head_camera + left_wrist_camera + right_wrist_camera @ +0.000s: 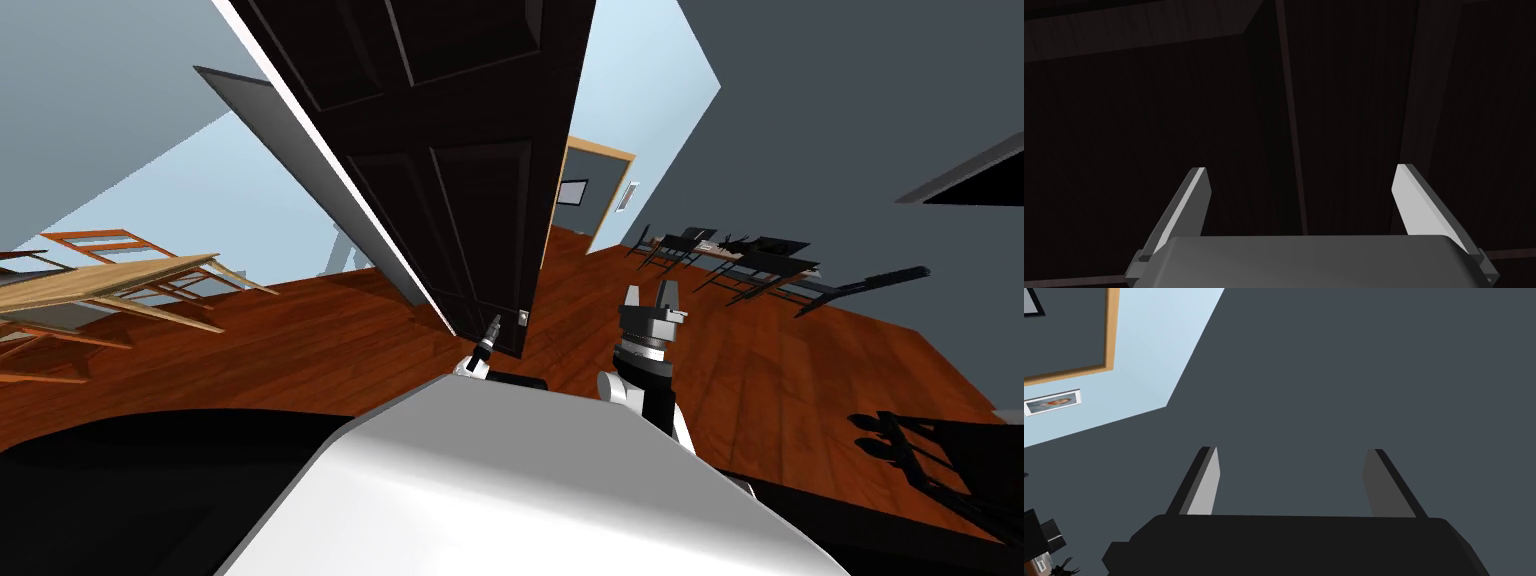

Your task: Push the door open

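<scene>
A dark panelled door (440, 150) stands partly swung, its free edge toward me, with a small metal latch plate (522, 317) low on that edge. My left gripper (491, 330) is at the door's face close to that edge. In the left wrist view the left gripper (1301, 172) is open, its two fingers apart with nothing between them, and the dark door face (1324, 100) with its panel grooves lies just ahead. My right gripper (650, 297) is raised to the right of the door, apart from it, and is open (1289, 455).
A white door frame strip (330, 170) runs along the door's left side. Wooden chairs and a table (110, 285) stand on the left. Dark chairs and a table (740, 260) stand on the right by the grey wall. Red-brown wood floor (300, 340) lies between them.
</scene>
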Available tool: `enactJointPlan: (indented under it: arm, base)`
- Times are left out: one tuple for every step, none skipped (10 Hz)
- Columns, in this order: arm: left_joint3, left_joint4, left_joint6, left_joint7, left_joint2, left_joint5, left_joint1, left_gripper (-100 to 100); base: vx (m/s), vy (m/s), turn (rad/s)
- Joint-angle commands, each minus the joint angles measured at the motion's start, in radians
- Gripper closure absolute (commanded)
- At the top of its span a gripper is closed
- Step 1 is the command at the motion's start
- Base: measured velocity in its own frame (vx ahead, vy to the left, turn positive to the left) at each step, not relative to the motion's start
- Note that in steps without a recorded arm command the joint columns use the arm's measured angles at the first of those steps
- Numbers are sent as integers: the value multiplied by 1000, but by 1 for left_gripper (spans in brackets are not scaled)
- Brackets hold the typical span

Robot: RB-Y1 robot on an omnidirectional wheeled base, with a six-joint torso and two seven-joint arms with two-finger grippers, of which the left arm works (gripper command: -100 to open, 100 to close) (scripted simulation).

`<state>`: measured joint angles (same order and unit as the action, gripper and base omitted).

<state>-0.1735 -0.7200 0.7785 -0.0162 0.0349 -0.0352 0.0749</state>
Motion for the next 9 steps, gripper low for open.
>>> enactJointPlan:
  arm:
    - [-34, -15, -8, 13, -4, -14, -9, -100]
    - [-54, -22, -11, 21, -10, -23, -15, -100]
    - [-74, -29, -14, 29, -19, -32, -20, -100]
    - [-93, -35, -18, 36, -30, -39, -25, -100]
    - [-110, -41, -20, 43, -41, -47, -30, -100]
    - [-130, -48, -24, 50, -59, -55, -35, -100]
    - [-130, -38, -24, 50, -59, -55, -35, -100]
    - [-130, -48, -24, 50, -59, -55, -35, -100]
    - [-145, -54, -26, 56, -76, -62, -40, -100]
  base:
    - [-61, 35, 234]
    - [-68, 12, 287]
    - [-70, -10, 280]
    - [-84, -35, 252]
    - [-97, -53, 241]
    - [-132, -116, 217]
    - [-123, -90, 104]
    - [-55, -35, -7]
    - [-114, -100, 118]
